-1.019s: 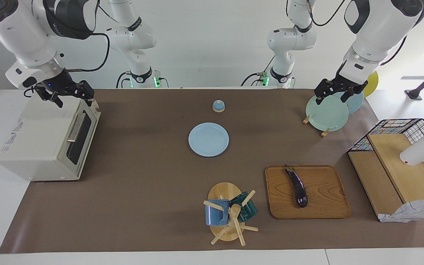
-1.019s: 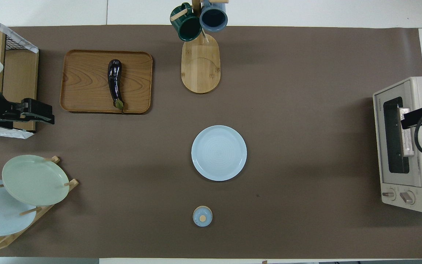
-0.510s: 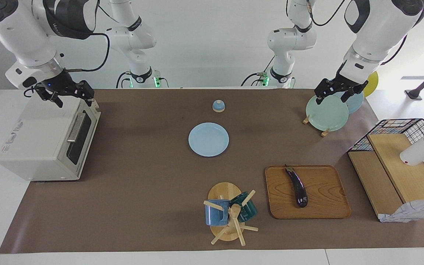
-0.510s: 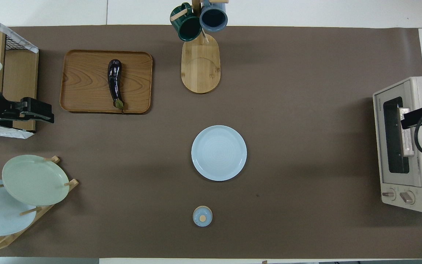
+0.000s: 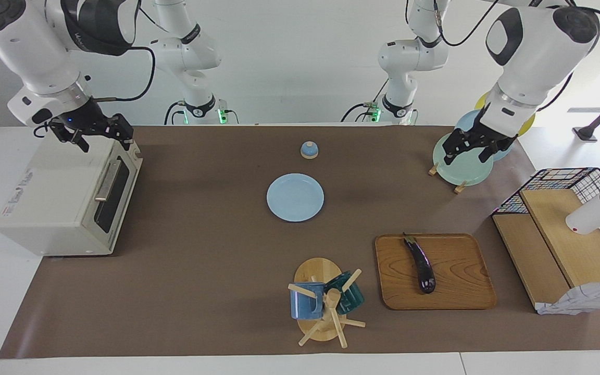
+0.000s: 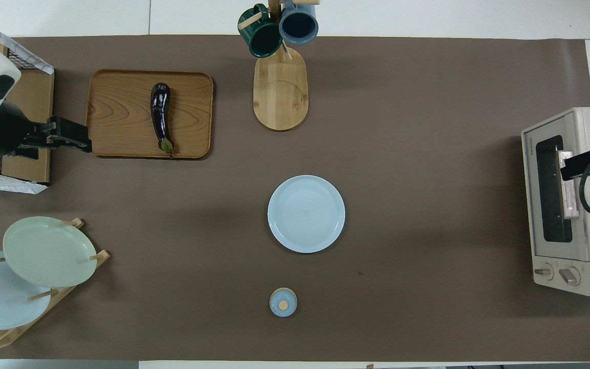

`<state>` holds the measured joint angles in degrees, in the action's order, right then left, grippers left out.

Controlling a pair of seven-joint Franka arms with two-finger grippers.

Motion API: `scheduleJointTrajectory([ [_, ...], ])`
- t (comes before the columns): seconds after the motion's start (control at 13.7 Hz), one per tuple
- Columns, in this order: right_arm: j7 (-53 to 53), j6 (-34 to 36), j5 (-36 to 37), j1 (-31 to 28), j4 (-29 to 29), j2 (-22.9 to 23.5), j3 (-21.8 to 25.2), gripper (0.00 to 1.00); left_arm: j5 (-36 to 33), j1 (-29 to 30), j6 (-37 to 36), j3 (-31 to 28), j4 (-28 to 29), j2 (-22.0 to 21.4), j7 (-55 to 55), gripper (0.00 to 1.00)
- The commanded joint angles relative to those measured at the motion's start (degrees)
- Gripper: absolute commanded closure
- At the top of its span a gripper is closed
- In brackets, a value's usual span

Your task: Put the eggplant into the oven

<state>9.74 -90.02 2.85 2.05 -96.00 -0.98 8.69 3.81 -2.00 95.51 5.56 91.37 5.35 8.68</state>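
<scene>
Presently on the table, largest item first: the oven point(image 5: 65, 200), cream-white, at the right arm's end, door shut, dark glass and bar handle facing the table's middle. The right gripper point(image 5: 91, 136) hangs by the oven's door side, about midway along it, fingers spread apart and holding nothing. Next, a wire-and-wood rack point(image 5: 565, 239) at the left arm's end, with a white cup point(image 5: 594, 213) lying on it. A wooden tray point(image 5: 434, 271) sits beside that rack, toward the table's middle. A plate stand point(image 5: 461, 159) with a pale green plate and a blue one behind it stands nearer the robots than the tray; the left gripper point(image 5: 471, 151) is high above the table between the stand and the tray, fingers apart, empty. A mug tree point(image 5: 326, 299) on an oval board carries a blue mug and a green mug. A light blue plate point(image 5: 295, 197) lies mid-table. The eggplant point(image 5: 421, 263) lies on the tray, stem end toward the robots, well apart from the oven and untouched. A small blue knobbed lid point(image 5: 309, 150) sits nearer the robots than the plate.
</scene>
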Motion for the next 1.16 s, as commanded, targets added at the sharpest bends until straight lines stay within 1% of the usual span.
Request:
scheduleJointTrajectory([
  [0.0,-0.33,0.73,-1.36,-0.29,-0.16,-0.60,-0.17,0.00,0.41,-1.25,0.29,0.50,-13.20,15.00,0.55,0.00],
  [0.07,-0.33,0.73,-1.36,-0.29,-0.16,-0.60,-0.25,0.00,0.41,-1.77,2.38,0.41,-14.63,17.74,0.55,0.00],
  [0.15,-0.33,0.73,-1.36,-0.29,-0.16,-0.60,-0.17,0.00,0.33,-1.87,5.27,0.50,-14.64,19.59,0.46,0.00],
  [0.22,-0.33,0.73,-1.36,-0.29,-0.16,-0.60,-0.25,0.00,0.33,-1.95,8.09,0.41,-15.16,22.66,0.46,0.00],
  [0.36,-0.33,0.81,-1.36,-0.21,-0.16,-0.60,-0.25,0.00,-0.03,-3.87,12.31,0.07,-19.80,30.47,0.46,0.00],
  [0.44,-0.33,0.73,-1.36,-0.21,-0.16,-0.60,-0.25,0.00,-0.11,-4.06,13.99,-0.11,-21.04,33.03,0.37,0.00],
  [0.58,-0.51,0.38,-1.36,-0.21,-0.07,-0.60,-0.25,0.00,-3.43,-4.24,19.25,0.06,-19.57,34.20,0.02,0.00],
  [0.66,0.10,0.20,-1.44,-0.21,0.02,-0.78,-0.25,0.00,-3.98,-4.41,21.63,0.06,-17.21,34.11,0.02,0.00],
  [0.8,0.80,0.11,-1.53,0.14,-0.33,-1.39,-0.34,0.00,-4.33,-4.41,24.36,-0.03,-15.62,34.46,-0.15,0.00],
  [0.87,0.63,-1.11,-1.79,0.58,-1.90,-2.00,-0.34,0.01,-5.64,-5.37,25.77,-0.03,-15.26,36.12,-0.16,0.00],
  [0.95,0.63,-3.99,-1.88,1.63,-3.48,-2.62,-0.34,0.44,-5.91,-5.82,26.13,-0.03,-15.43,37.09,-0.24,0.00],
  [1.02,1.07,-5.67,-1.88,1.99,-5.58,-3.32,-0.34,0.83,-6.09,-5.12,24.65,0.06,-16.22,37.27,-0.42,0.00],
  [1.09,2.20,-8.82,-1.88,2.08,-8.74,-4.46,-0.34,0.93,-6.09,-4.94,22.99,0.06,-17.35,37.54,-1.12,0.00],
])
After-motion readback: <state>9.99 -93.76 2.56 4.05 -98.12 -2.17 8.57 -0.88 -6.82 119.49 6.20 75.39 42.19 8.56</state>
